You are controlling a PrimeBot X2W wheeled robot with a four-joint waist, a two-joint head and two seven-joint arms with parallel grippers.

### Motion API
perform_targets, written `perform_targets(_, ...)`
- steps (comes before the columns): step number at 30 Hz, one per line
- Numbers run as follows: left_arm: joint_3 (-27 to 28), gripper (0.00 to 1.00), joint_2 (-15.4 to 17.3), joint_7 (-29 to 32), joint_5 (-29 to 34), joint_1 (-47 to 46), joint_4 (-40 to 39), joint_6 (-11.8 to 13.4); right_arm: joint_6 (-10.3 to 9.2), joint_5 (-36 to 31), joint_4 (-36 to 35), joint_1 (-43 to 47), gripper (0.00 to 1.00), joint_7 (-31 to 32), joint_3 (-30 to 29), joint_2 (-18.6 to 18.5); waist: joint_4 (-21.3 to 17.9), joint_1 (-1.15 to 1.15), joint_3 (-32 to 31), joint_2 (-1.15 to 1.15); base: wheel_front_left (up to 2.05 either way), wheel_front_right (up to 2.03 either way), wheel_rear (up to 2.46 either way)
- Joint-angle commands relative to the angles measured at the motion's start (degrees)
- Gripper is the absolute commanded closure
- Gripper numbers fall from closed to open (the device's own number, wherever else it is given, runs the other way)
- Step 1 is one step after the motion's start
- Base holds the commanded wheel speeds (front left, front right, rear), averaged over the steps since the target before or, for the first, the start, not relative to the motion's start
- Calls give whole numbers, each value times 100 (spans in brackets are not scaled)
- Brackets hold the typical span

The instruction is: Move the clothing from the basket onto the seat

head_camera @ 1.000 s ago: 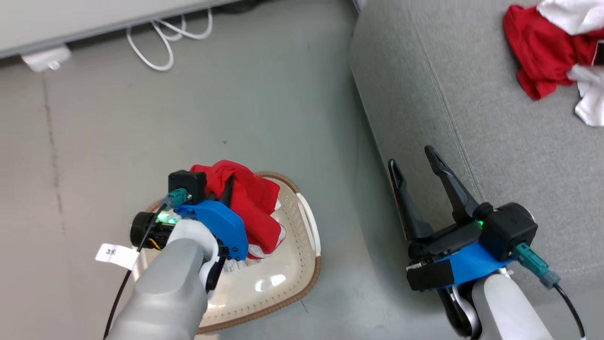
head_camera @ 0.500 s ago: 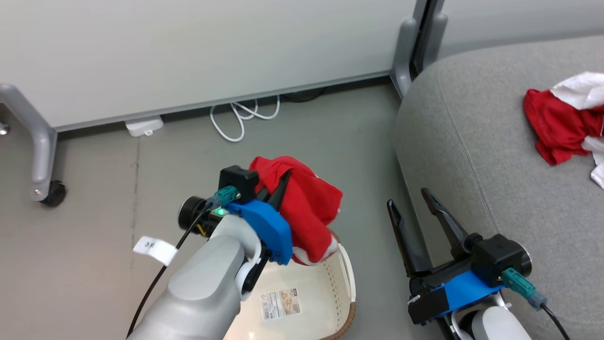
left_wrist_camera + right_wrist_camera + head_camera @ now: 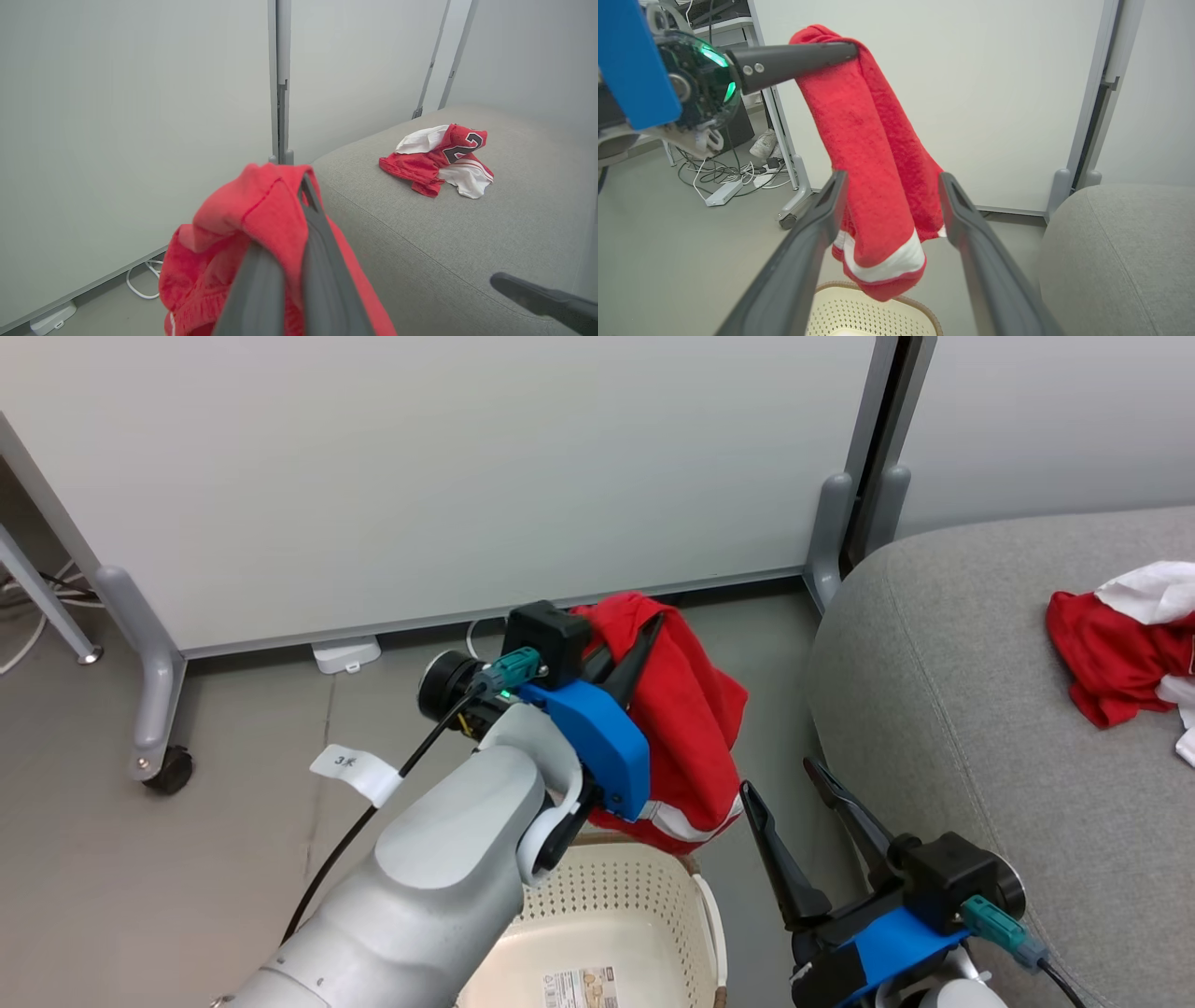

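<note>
Your left gripper (image 3: 644, 630) was pinching the red shorts (image 3: 695, 709) between its two dark fingers, pressed together on a bunched fold near the top of the cloth. The rest of the shorts hung down from that fold, with the white stripe showing along the low hem. That hem hung close over the far rim of the basket (image 3: 644, 896). You could not tell from these views whether the cloth touched the rim. The basket's inside, as far as it showed, held a printed label on its floor.

Your right gripper (image 3: 780, 777) was spread wide and held nothing. It sat near you, between the basket and the left edge of the seat (image 3: 980, 709), with its fingers pointing away. In the right wrist view the hanging shorts showed between those two fingers, but farther off.

The jersey (image 3: 439, 158) lay crumpled on the seat, far to the right and well apart from both grippers. It was red and white, with a dark numeral facing up.

Beyond the basket stood a pale partition panel (image 3: 467, 476) on a castor (image 3: 168, 770), and a white cable (image 3: 140, 284) lay looped on the floor (image 3: 187, 877) at its foot.
</note>
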Motion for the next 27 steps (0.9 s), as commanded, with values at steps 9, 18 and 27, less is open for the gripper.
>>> perform_targets(9,-340,100,2,-10,-271,-185,-62,141,3,18,-33,131,0,186,-7,-7,23,1,-124,0,0,0,0)
perform_targets(18,-571,100,2,-61,-487,-263,19,154,3,191,299,-287,0,874,89,-7,48,1,-88,0,0,0,0)
perform_targets(27,-831,100,2,-107,-667,-338,-18,166,3,439,1108,-1186,0,1219,462,-7,106,1,-23,0,0,0,0)
